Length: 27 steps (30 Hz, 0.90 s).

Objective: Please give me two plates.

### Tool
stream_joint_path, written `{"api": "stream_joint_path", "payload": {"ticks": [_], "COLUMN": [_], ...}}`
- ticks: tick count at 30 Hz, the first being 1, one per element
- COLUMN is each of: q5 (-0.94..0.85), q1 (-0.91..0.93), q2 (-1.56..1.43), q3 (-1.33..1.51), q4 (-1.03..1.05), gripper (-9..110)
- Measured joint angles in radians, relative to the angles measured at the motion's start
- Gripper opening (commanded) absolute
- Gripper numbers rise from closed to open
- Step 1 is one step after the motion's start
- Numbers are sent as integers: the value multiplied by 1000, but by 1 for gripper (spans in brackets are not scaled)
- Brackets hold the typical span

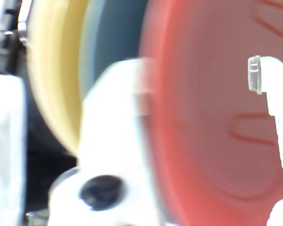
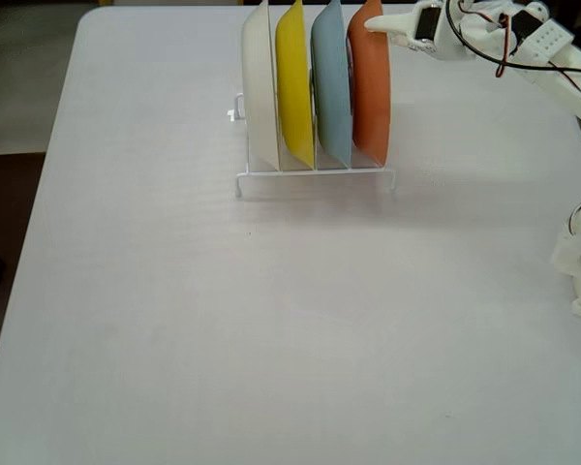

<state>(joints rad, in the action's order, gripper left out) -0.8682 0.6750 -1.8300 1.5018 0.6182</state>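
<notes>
Upper right of the fixed view: jaws apart, straddling the orange plate's (image 2: 369,87) top edge; blue plate (image 2: 331,87) beside it.

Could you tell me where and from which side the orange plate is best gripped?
Probably at its top rim. The orange plate stands on edge in the end slot of the white rack, its outer face open and the blue plate close behind. The gripper is already at that upper edge; one finger on each face, coming in nearly level from the right, on the open side in the fixed view.
</notes>
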Motion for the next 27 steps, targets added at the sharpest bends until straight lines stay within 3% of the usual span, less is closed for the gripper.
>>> {"api": "stream_joint_path", "payload": {"ticks": [4, 16, 27], "q5": [40, 135, 166], "q1": [0, 40, 107], "q2": [26, 75, 25], "q3": [-77, -537, -681], "q4": [51, 489, 583], "gripper": [0, -1, -1]}}
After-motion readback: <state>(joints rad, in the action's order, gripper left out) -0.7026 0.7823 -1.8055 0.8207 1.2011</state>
